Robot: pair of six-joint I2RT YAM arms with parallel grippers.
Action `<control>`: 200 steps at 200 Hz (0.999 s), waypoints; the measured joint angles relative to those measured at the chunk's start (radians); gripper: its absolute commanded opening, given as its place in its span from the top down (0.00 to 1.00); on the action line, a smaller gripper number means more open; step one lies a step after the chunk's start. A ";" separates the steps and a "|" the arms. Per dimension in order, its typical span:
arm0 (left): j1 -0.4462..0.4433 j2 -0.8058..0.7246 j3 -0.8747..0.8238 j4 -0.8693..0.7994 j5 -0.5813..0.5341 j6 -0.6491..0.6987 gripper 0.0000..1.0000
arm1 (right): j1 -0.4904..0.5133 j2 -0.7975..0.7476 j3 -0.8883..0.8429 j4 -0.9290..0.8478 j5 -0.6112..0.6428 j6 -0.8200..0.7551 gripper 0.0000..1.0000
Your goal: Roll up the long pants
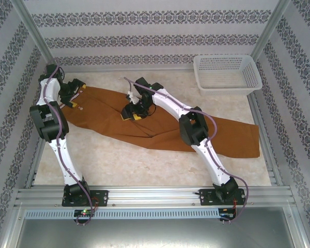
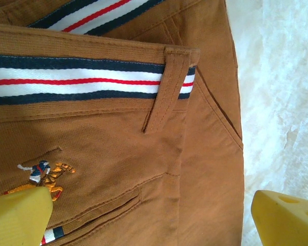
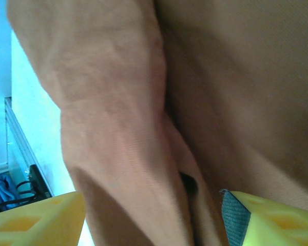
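From above, the pants [image 1: 108, 121] lie flat, left of and nearer than the basket [image 1: 227, 72]. Their long axis runs from the waist, farthest from the basket, to the hems just near of it. The cloth looks soft and limp, best pinched at an edge or fold.

Left wrist: the left gripper [image 2: 154, 220] gapes wide over the waistband [image 2: 92, 82], holding nothing.

Right wrist: the right gripper [image 3: 154, 220] is open, straddling a raised fold [image 3: 118, 154].

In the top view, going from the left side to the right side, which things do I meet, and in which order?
left gripper → right gripper → white basket. The long pants lie under both grippers and reach far to the right, so they have no single place in the order.
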 measured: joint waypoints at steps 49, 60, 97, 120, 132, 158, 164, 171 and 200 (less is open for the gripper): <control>0.000 0.000 0.000 0.000 0.000 0.000 0.00 | 0.001 0.031 0.000 -0.014 0.028 -0.022 0.55; 0.000 0.000 0.000 0.000 0.000 0.000 0.00 | 0.001 0.037 0.000 -0.016 0.031 -0.021 0.83; 0.000 0.000 0.000 0.000 0.003 0.000 0.00 | 0.001 0.044 0.006 -0.034 0.038 -0.031 1.00; 0.000 0.000 0.000 0.000 0.003 0.000 0.00 | 0.001 0.044 0.053 -0.082 0.064 -0.050 1.00; 0.000 0.000 0.000 0.000 0.003 0.000 0.00 | 0.001 0.044 0.095 -0.116 0.081 -0.063 1.00; 0.000 0.000 0.000 0.000 0.003 0.000 0.00 | -0.004 0.044 0.179 -0.166 0.119 -0.085 1.00; 0.000 0.000 -0.001 0.000 0.004 0.000 0.00 | -0.006 0.044 0.194 -0.172 0.127 -0.092 1.00; 0.000 0.000 -0.001 0.000 0.004 0.000 0.00 | -0.010 0.044 0.208 -0.178 0.137 -0.095 1.00; 0.000 0.000 -0.002 0.000 0.004 0.000 0.00 | -0.035 0.050 0.265 -0.188 0.188 -0.106 1.00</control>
